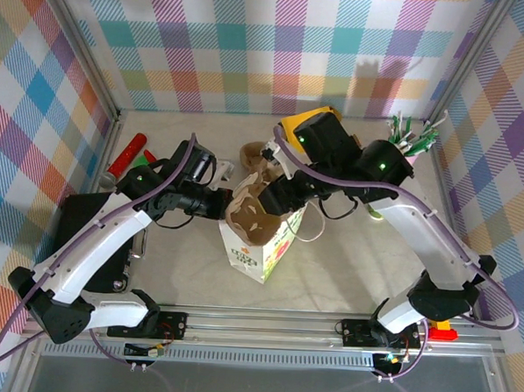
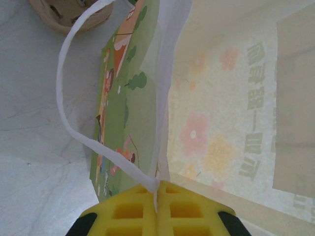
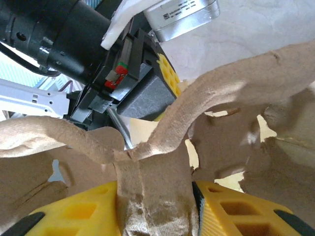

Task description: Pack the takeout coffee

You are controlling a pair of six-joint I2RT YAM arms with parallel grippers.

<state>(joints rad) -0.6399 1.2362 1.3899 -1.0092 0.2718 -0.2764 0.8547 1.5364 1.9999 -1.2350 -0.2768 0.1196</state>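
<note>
— How far along is the packing?
— Midway, I judge: the left gripper (image 2: pixel 157 191) is pinched shut on the one white bag (image 1: pixel 263 253), and the right gripper (image 3: pixel 155 199) clamps one pulp carrier (image 1: pixel 252 215) at its mouth. A second carrier (image 1: pixel 251 151) lies behind.
— And the takeout coffee?
— Can't tell where; lowering remains.

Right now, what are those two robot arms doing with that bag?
The left hand is pinched shut on the white handle and top edge of the printed paper bag, holding it up. The right hand grips the middle ridge of a brown pulp cup carrier, which sits at the bag's open top.
</note>
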